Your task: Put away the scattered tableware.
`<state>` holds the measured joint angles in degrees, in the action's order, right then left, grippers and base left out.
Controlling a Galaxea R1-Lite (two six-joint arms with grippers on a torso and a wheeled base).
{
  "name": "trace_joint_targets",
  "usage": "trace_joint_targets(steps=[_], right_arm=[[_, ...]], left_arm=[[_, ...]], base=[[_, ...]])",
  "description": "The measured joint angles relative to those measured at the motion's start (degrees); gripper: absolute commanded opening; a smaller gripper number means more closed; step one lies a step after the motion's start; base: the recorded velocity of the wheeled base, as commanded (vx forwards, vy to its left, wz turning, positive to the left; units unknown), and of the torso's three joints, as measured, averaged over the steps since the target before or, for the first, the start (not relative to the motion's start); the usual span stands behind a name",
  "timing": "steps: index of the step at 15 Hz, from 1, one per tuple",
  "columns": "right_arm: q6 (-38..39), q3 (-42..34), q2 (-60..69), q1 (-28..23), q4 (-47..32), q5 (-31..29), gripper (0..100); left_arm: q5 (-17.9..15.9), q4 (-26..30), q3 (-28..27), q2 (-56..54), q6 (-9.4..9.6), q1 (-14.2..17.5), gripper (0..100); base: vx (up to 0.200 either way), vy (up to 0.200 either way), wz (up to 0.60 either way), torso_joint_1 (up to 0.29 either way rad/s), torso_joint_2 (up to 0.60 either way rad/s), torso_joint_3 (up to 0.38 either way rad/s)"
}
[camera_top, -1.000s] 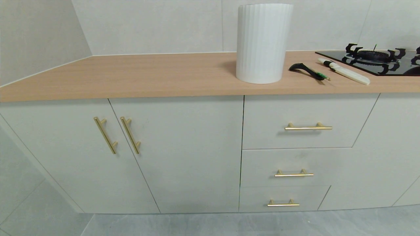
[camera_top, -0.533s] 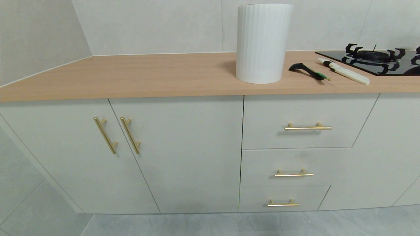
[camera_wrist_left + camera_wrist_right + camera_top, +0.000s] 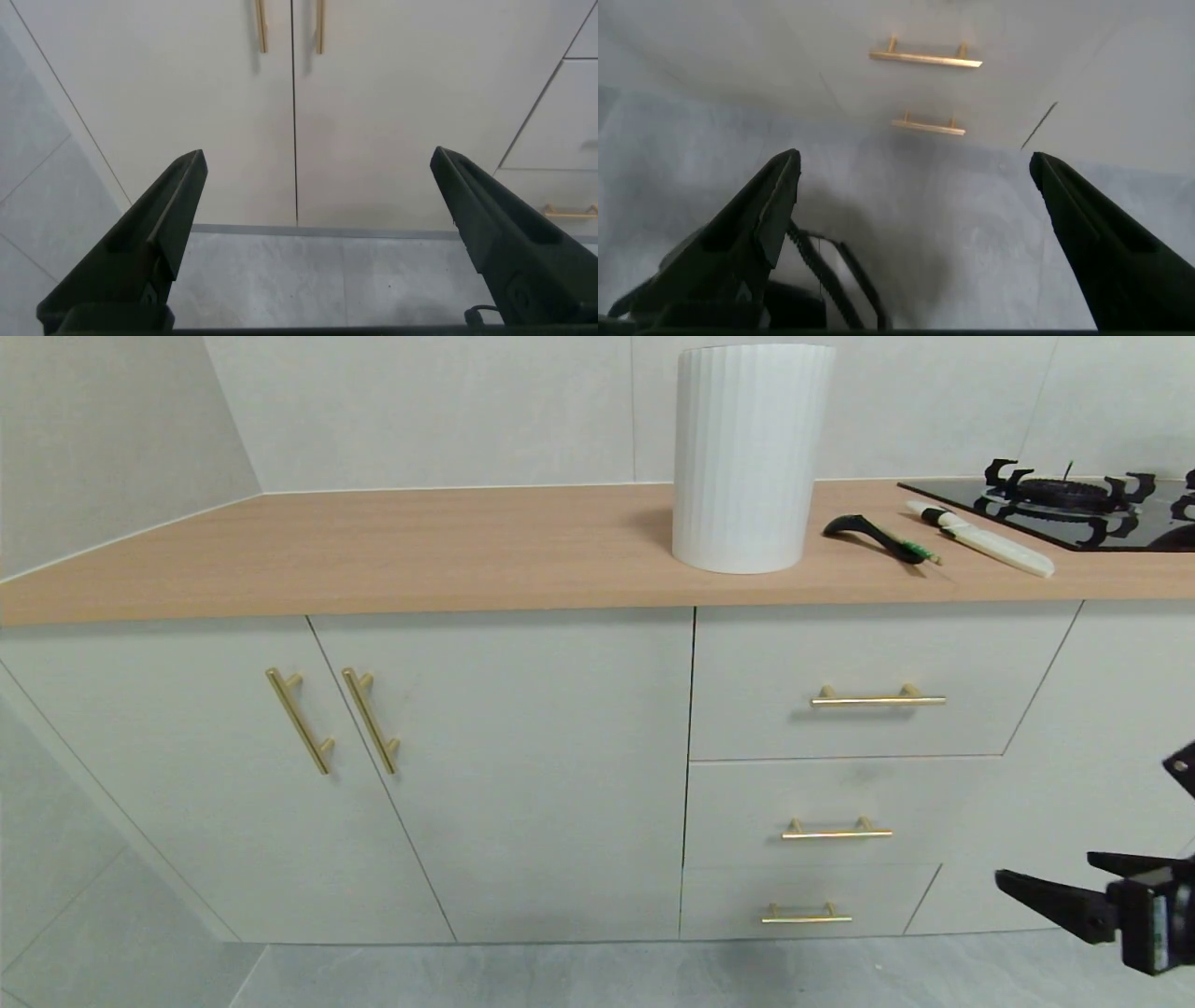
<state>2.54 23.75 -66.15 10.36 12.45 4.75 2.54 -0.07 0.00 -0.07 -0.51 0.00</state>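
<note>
On the wooden counter [image 3: 420, 546] stands a tall white ribbed container [image 3: 752, 457]. Right of it lie a black spoon-like utensil [image 3: 868, 535] with a thin green-tipped end and a long white knife-like utensil [image 3: 985, 541]. My right gripper [image 3: 1046, 868] hangs low at the head view's right edge, in front of the drawers, open and holding nothing. In its own view the right gripper [image 3: 913, 161] faces the floor and the lower drawer handles [image 3: 924, 59]. My left gripper [image 3: 318, 163] is open and holding nothing, low before the two cabinet doors [image 3: 294, 103].
A black gas hob [image 3: 1064, 509] sits at the counter's far right. Below are two cabinet doors with gold handles [image 3: 331, 719] and three drawers, the top drawer handle [image 3: 878, 698] below and to the right of the container. Grey tiled floor [image 3: 560, 980] lies in front.
My right gripper has come into the head view at the lower right. The things on the counter have not moved.
</note>
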Motion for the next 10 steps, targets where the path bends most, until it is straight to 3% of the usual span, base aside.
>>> trace_joint_targets(steps=[4, 10], right_arm=[[0.2, 2.9, -17.1, 1.7, 10.9, -0.2, 100], [0.4, 3.6, -41.3, 2.6, 36.3, -2.1, 100]], left_arm=[[0.0, 0.0, 0.0, 0.0, 0.02, 0.0, 100], [0.0, 0.0, 0.0, 0.0, 0.0, 0.0, 100]], base=[[0.0, 0.0, 0.0, 0.0, 0.0, 0.0], [0.0, 0.0, 0.0, 0.0, 0.0, 0.0]])
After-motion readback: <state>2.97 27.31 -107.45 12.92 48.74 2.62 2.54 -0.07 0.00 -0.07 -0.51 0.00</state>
